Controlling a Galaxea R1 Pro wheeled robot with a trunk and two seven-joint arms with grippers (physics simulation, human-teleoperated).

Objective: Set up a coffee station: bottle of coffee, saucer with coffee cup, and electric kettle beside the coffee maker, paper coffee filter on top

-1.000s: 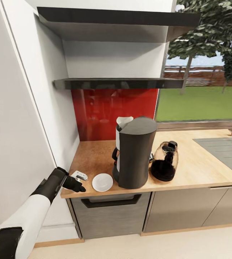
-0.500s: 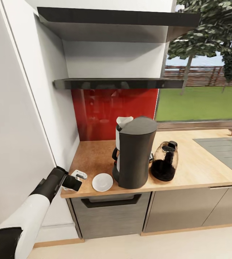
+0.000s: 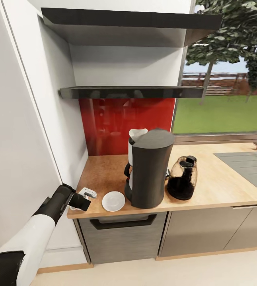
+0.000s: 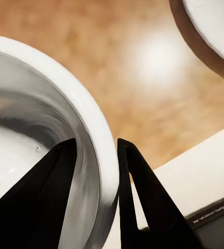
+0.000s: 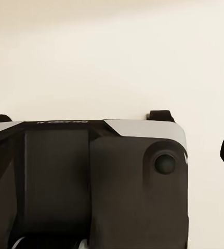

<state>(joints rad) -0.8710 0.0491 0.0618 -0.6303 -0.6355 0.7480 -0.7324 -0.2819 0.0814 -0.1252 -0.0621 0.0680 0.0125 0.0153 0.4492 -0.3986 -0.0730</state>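
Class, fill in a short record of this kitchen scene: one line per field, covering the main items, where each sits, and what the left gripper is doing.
coffee maker: upright on the countertop
paper filter: on the coffee maker, behind its top
saucer: on the counter, left of the coffee maker, nothing on it
electric kettle: right of the coffee maker
coffee cup: at the counter's left edge
left gripper: fingers straddle the cup's rim

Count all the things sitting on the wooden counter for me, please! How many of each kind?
Tall dark grey coffee maker: 1
Round white saucer: 1
White coffee cup: 1
Clear glass electric kettle: 1
White paper coffee filter on the coffee maker: 1
Total: 5
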